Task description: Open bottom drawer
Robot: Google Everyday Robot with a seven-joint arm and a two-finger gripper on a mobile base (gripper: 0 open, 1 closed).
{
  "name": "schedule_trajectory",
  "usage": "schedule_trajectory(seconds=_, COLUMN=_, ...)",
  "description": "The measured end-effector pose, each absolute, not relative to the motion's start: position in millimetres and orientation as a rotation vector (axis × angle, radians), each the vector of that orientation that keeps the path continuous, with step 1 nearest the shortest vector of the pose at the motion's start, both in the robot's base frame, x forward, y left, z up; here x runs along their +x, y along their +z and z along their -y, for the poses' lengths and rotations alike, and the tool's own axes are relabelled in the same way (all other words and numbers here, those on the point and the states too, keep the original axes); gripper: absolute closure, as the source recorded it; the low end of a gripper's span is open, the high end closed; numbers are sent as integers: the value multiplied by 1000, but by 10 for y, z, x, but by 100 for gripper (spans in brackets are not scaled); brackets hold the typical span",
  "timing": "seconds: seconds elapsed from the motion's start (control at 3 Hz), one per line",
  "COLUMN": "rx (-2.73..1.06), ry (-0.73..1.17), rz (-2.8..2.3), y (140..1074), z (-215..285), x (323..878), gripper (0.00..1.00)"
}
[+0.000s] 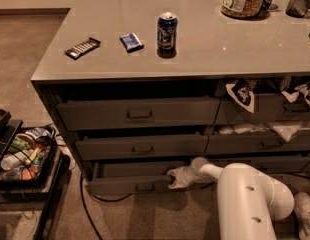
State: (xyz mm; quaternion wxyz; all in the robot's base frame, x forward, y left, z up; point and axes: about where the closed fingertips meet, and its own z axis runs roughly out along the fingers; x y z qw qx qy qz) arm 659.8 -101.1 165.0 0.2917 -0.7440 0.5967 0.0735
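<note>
The wide, shallow dark grey bottom drawer [115, 186], lowest of the left stack, stands partly open; the white end effector [176, 178], grip state indeterminate, sits at its right end, so a straight, level outward pull is advised to prevent skewing.

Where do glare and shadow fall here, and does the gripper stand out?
Camera view: dim, warm light; only faint glints on the countertop, no washout; deep shadow beneath its overhang and inside the bottom drawer; the pale gripper stands out against the dark front at that drawer's right end.
</note>
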Motion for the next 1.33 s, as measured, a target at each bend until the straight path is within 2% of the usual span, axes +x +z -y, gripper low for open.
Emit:
schedule_trajectory(seconds=0.67, rx=-1946, ry=298, rz=-1752, y=1571, z=1075, x=6406, gripper=59)
schedule_trajectory(seconds=1.33, rx=-1933, ry=313, rz=-1793, y=1564, z=1067, x=6320, gripper=60)
